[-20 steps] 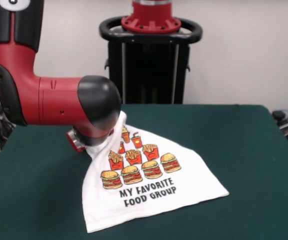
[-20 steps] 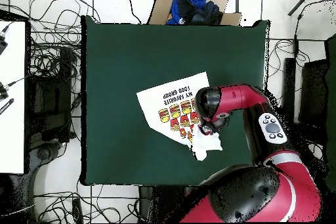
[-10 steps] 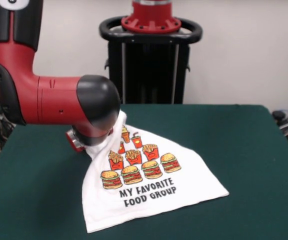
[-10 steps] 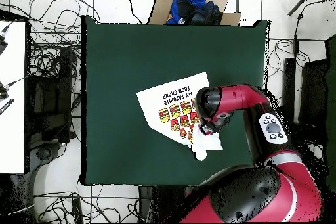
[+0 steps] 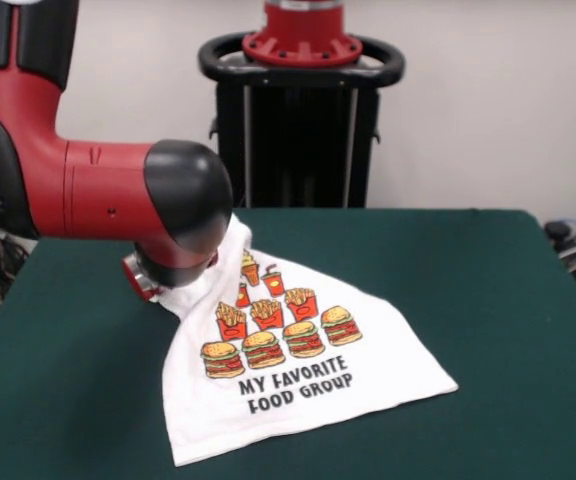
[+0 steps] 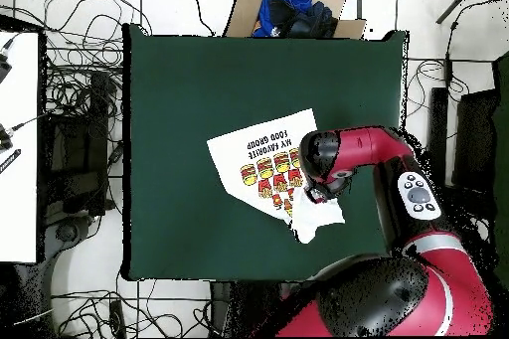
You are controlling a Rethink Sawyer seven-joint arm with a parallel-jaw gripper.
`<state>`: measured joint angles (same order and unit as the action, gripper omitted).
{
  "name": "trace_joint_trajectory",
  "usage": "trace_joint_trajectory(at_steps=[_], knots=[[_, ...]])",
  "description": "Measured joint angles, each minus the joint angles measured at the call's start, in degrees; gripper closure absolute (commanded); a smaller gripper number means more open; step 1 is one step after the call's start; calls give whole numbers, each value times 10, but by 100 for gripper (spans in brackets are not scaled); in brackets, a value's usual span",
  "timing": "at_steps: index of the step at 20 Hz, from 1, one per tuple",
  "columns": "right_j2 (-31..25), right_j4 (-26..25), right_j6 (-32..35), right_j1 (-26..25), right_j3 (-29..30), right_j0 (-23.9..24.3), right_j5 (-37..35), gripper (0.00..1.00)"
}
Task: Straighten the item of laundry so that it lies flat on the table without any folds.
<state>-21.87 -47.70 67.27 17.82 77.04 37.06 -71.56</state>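
Observation:
The item of laundry (image 5: pixel 298 385), a white towel printed with burgers, fries and "MY FAVORITE FOOD GROUP", lies on the green table (image 5: pixel 478 300) with its printed lower half flat. Its upper end is drawn up into a peak under the arm's black joint. My gripper (image 5: pixel 163 282) sits at that peak, mostly hidden by the joint and the cloth, and holds the raised fabric. In the overhead view the towel spreads left of the gripper (image 6: pixel 316 196), and a bunched white end trails toward the table's (image 6: pixel 199 86) near edge.
A black pedestal (image 5: pixel 301 130) with a red base stands behind the table. In the overhead view an open cardboard box (image 6: pixel 293 9) with blue and black items sits at the far table edge. Cables cover the floor and a white desk (image 6: pixel 18 146) stands at the left.
The arm has shifted a little to the left in the front view. The towel's raised upper end has moved with it; the printed lower half has stayed put.

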Motion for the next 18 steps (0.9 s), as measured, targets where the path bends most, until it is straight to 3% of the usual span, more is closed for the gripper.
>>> trace_joint_trajectory(at_steps=[18], knots=[[16,-72,0,3,-37,0,0,100]])
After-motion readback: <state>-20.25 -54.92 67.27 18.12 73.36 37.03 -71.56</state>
